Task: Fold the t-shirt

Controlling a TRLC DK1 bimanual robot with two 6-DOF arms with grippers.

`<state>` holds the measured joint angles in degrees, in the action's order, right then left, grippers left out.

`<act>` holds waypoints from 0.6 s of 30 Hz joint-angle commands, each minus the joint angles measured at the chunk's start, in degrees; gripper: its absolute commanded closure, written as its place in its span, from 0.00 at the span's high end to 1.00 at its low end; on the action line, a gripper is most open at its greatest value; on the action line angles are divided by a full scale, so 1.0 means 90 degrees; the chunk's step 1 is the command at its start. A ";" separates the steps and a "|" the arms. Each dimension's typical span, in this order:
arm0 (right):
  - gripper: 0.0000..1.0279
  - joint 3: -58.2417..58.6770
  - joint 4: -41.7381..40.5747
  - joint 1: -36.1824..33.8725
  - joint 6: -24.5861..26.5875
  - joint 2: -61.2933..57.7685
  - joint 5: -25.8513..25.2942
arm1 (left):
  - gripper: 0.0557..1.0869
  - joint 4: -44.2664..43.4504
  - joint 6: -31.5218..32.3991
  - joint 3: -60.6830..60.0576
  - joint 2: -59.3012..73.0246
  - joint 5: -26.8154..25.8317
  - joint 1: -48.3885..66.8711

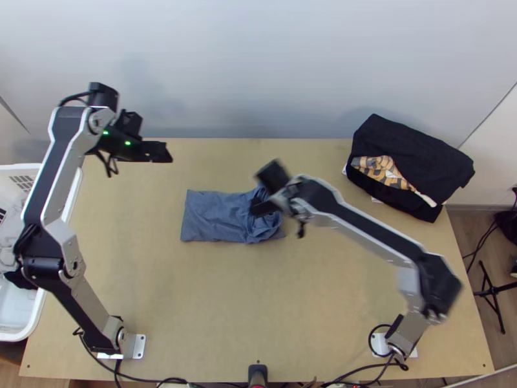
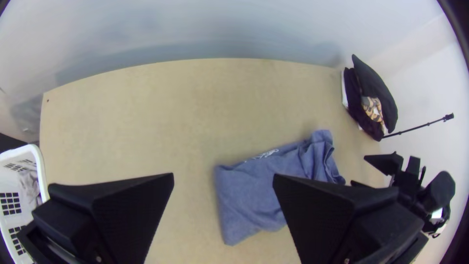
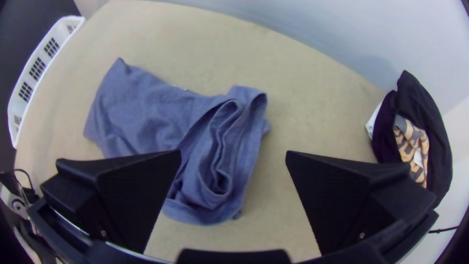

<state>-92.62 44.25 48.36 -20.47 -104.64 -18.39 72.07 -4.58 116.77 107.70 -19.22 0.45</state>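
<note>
Ok so the blue t-shirt (image 1: 216, 216) lies around the middle of the table (image 1: 161, 304), folded down to a narrow block. The end toward the basket (image 2: 41, 171) is fairly flat, the other end is a bunched mess of loose layers. Looks like light, soft cotton to me: nothing to break, not slippery, but floppy enough that a pinch on the top layer would probably just pull that one along and leave the rest behind.

The right gripper (image 3: 233, 152) is at the bunched end with its fingers spread wide, nothing pinched (can't tell if it's brushing the cloth). Left gripper (image 2: 223, 177) hangs near the table's far edge, also spread and holding nothing.

If it were me, I'd grab the bunched end low on its outer edge, all layers at once, and lay it flat before folding again. The flat end's corners look like the easy grip for the left one.

Room-wise, there's tabletop to work with on the near side and a decent strip on the far side before the wall (image 1: 258, 71). I'd just watch the right arm (image 1: 368, 223) swinging back past that black clothes pile (image 1: 413, 161) at the far right corner
</note>
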 commanded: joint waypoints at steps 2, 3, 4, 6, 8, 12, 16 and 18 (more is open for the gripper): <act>0.96 -0.1398 0.0826 0.1199 0.0214 -0.1567 -0.1316 | 0.96 0.0244 -0.0106 -0.0016 -0.0189 0.0056 -0.0353; 0.96 -0.1574 0.0982 0.1277 0.0204 -0.1762 -0.1501 | 0.96 0.0254 -0.0106 -0.0025 -0.0199 0.0075 -0.0353; 0.96 -0.1740 0.1079 0.1336 0.0204 -0.1938 -0.1618 | 0.96 0.0273 -0.0106 -0.0035 -0.0219 0.0105 -0.0353; 0.96 -0.1897 0.1158 0.1385 0.0204 -0.2182 -0.1716 | 0.96 0.0302 -0.0126 -0.0035 -0.0238 0.0153 -0.0353; 0.96 -0.1975 0.1158 0.1424 0.0194 -0.2338 -0.1745 | 0.96 0.0312 -0.0126 -0.0035 -0.0258 0.0183 -0.0353; 0.96 -0.2063 0.1158 0.1502 0.0194 -0.2660 -0.1931 | 0.96 0.0322 -0.0126 -0.0035 -0.0258 0.0202 -0.0353; 0.96 -0.1916 0.1158 0.1482 0.0194 -0.2905 -0.2370 | 0.96 0.0322 -0.0126 -0.0035 -0.0238 0.0202 -0.0323; 0.96 -0.1809 0.1158 0.1424 0.0194 -0.2934 -0.2615 | 0.96 0.0322 -0.0136 -0.0035 -0.0219 0.0193 -0.0304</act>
<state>-109.23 54.13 60.90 -18.76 -127.28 -36.45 74.78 -5.65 116.46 105.58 -17.67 -2.48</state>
